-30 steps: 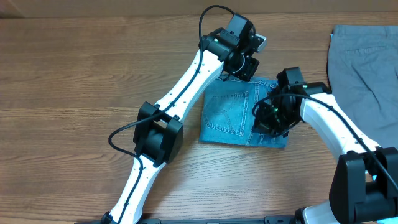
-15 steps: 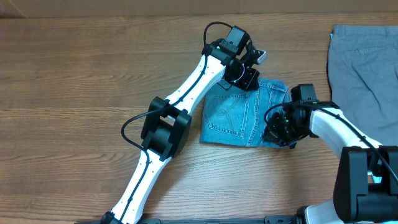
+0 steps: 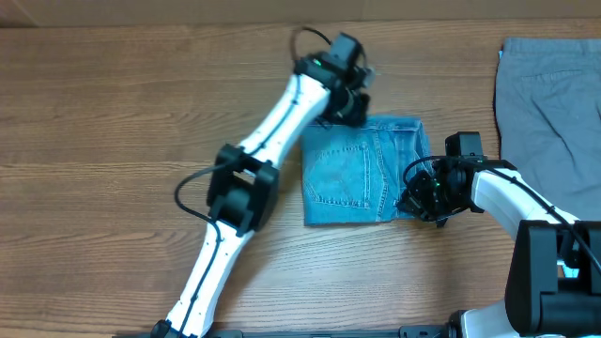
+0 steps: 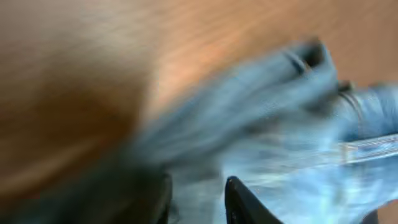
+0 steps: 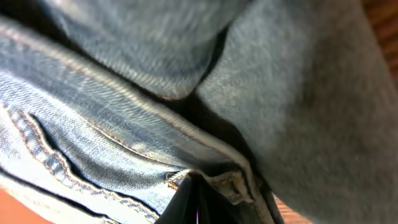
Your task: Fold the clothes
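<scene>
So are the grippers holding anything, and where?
Likely the jeans: left gripper has let go at the far edge, right gripper still holds at the near right corner; the grip itself isn't visible.

One folded jeans (image 3: 362, 172), one grey trousers (image 3: 549, 103) (cut off at the edge), two robot arms (image 3: 282, 113), one table (image 3: 113, 141).

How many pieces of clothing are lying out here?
2. Folded blue jeans lie near the middle of the overhead view. Grey trousers lie at the right edge, partly cut off by the picture. More could lie out of view.
</scene>
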Tool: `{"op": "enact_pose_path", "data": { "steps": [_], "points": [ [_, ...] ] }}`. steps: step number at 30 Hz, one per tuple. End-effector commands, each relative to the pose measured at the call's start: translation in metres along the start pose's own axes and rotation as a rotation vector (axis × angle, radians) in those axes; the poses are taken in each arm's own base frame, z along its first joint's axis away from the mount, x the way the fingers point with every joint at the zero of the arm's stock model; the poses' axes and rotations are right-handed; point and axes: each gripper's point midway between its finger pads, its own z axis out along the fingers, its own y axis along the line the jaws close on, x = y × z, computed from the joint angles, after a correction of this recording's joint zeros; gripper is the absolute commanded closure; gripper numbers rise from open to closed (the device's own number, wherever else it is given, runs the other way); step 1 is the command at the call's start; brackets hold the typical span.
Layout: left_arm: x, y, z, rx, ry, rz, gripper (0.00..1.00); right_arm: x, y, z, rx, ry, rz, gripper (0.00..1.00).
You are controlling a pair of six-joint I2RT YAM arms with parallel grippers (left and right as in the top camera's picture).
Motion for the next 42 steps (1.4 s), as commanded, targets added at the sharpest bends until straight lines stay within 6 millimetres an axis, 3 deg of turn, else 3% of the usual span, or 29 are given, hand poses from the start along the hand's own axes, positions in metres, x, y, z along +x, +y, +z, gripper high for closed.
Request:
{"op": "enact_pose_path", "data": {
  "steps": [1, 3, 4, 5, 6, 7, 8, 14, 18, 28, 31, 34, 42],
  "points": [
    [-0.062, 0.075, -0.124, -0.111, -0.249, -0.107, 0.51, -0.01, -0.021, -0.009, 0.108, -0.081, 0.037, 0.96],
    [-0.064, 0.083, -0.158, -0.129, -0.281, -0.101, 0.0, -0.014, -0.009, -0.023, 0.078, -0.118, 0.017, 0.91],
    [-0.06, 0.091, -0.173, -0.14, -0.283, -0.114, 0.0, -0.017, -0.002, -0.031, 0.058, -0.142, 0.004, 0.65],
    [-0.052, 0.103, -0.184, -0.153, -0.267, -0.138, 0.0, -0.018, 0.003, -0.038, 0.043, -0.163, -0.007, 0.25],
    [-0.042, 0.116, -0.189, -0.164, -0.236, -0.168, 0.0, -0.021, 0.009, -0.045, 0.026, -0.184, -0.018, 0.0],
    [-0.02, 0.137, -0.189, -0.174, -0.159, -0.233, 0.0, -0.026, 0.017, -0.051, 0.003, -0.215, -0.033, 0.0],
    [-0.007, 0.143, -0.185, -0.16, -0.109, -0.257, 0.0, -0.03, 0.02, -0.053, -0.009, -0.229, -0.038, 0.0],
    [0.043, 0.142, -0.143, -0.064, 0.113, -0.287, 0.0, -0.06, 0.032, -0.074, -0.117, -0.311, 0.015, 0.0],
    [0.079, 0.135, -0.102, -0.053, 0.256, -0.303, 0.06, -0.079, 0.014, -0.09, -0.132, -0.352, 0.092, 0.0],
    [0.111, 0.137, -0.058, -0.05, 0.338, -0.345, 0.06, -0.087, 0.003, -0.097, -0.133, -0.373, 0.132, 0.0],
    [0.122, 0.109, -0.051, 0.047, 0.39, -0.317, 0.12, -0.087, 0.003, -0.097, -0.133, -0.374, 0.132, 0.0],
    [0.121, 0.088, -0.046, 0.118, 0.394, -0.273, 0.12, -0.088, 0.004, -0.097, -0.135, -0.377, 0.13, 0.0],
    [0.122, 0.071, -0.044, 0.172, 0.404, -0.251, 0.14, -0.088, 0.004, -0.097, -0.134, -0.376, 0.13, 0.0]
  ]
}}
